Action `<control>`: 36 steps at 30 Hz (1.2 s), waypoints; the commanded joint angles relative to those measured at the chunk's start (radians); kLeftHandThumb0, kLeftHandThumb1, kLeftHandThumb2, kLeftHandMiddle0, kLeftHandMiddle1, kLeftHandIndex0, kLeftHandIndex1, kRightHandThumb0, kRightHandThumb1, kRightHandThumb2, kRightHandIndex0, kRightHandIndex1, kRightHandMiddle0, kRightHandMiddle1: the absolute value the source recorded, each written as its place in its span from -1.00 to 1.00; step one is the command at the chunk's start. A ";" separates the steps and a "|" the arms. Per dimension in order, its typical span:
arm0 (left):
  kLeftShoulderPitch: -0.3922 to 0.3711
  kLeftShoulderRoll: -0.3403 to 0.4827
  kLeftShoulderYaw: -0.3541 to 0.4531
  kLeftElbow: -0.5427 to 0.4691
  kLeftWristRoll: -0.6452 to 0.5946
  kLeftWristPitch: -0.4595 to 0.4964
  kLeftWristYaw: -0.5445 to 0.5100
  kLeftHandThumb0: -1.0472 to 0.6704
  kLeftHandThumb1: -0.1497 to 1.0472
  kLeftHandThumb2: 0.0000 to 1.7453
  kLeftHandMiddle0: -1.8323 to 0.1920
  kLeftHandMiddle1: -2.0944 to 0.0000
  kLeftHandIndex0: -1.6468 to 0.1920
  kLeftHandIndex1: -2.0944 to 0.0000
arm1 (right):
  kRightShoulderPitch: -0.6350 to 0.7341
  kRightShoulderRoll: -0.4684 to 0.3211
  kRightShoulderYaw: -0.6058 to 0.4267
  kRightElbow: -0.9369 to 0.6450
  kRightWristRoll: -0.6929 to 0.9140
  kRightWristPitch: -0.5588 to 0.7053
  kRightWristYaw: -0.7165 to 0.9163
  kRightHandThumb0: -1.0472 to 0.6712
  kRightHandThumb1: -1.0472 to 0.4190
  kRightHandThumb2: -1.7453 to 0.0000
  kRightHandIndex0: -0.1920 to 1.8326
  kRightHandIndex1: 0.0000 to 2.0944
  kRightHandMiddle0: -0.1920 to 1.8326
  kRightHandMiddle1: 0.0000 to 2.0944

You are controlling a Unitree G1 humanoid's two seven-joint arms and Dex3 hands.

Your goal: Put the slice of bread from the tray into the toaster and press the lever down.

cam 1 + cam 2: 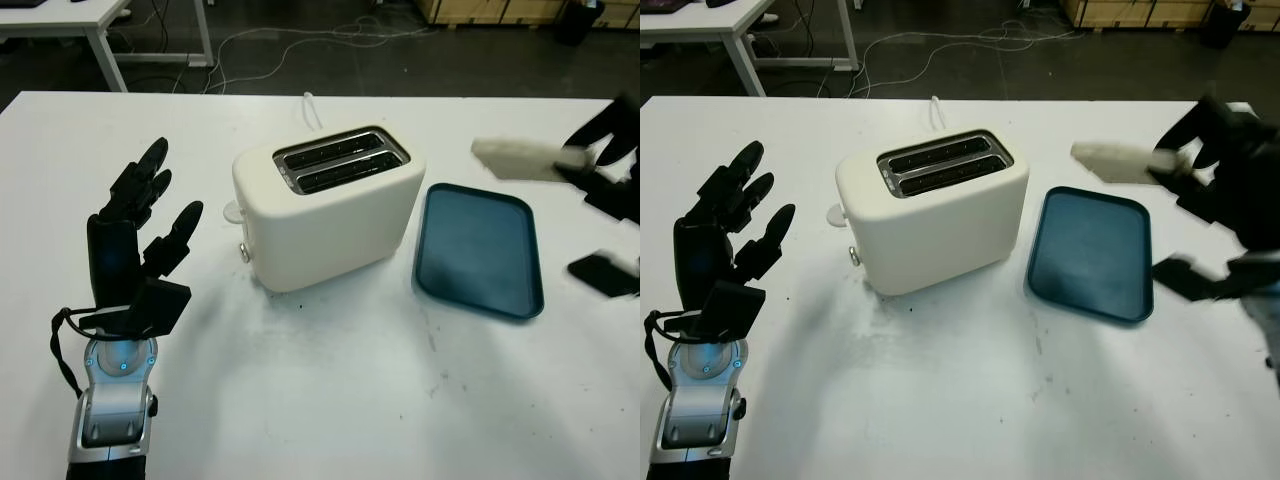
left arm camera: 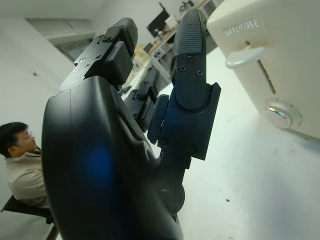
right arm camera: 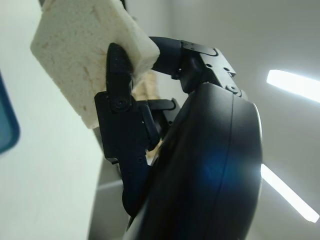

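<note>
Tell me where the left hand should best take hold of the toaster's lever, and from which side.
Probably the lever tab itself, from above. It sticks out sideways at the top of a vertical slot on the toaster end that faces the open left hand, above the round knob. A finger laid on top can push down. The right hand holds the bread above the tray.

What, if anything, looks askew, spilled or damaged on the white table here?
Nothing is spilled or broken. The cream two-slot toaster sits turned at an angle to the table edge, and the dark teal tray is bare, since the right hand holds the pale bread slice above it. The left hand is open, left of the toaster.
</note>
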 commanded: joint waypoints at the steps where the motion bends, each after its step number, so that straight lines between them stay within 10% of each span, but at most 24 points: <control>1: 0.002 -0.001 -0.001 0.000 0.002 -0.012 0.003 -0.47 0.79 -0.68 0.18 0.99 0.24 1.00 | -0.082 -0.023 -0.012 0.053 0.063 -0.010 0.085 -0.08 -0.83 0.73 -0.22 0.67 -0.41 0.67; 18: 0.003 0.003 -0.003 -0.009 0.013 0.003 0.003 -0.48 0.79 -0.67 0.18 0.99 0.24 1.00 | -0.731 0.130 0.179 0.294 0.166 0.297 0.583 -0.27 -0.83 0.90 0.00 0.67 -0.17 0.67; 36: 0.006 -0.006 -0.003 -0.009 0.018 0.003 0.011 -0.47 0.79 -0.67 0.17 0.99 0.24 1.00 | -0.881 0.351 0.367 0.509 0.005 0.343 0.649 -0.04 -0.83 0.68 0.25 0.67 0.07 0.67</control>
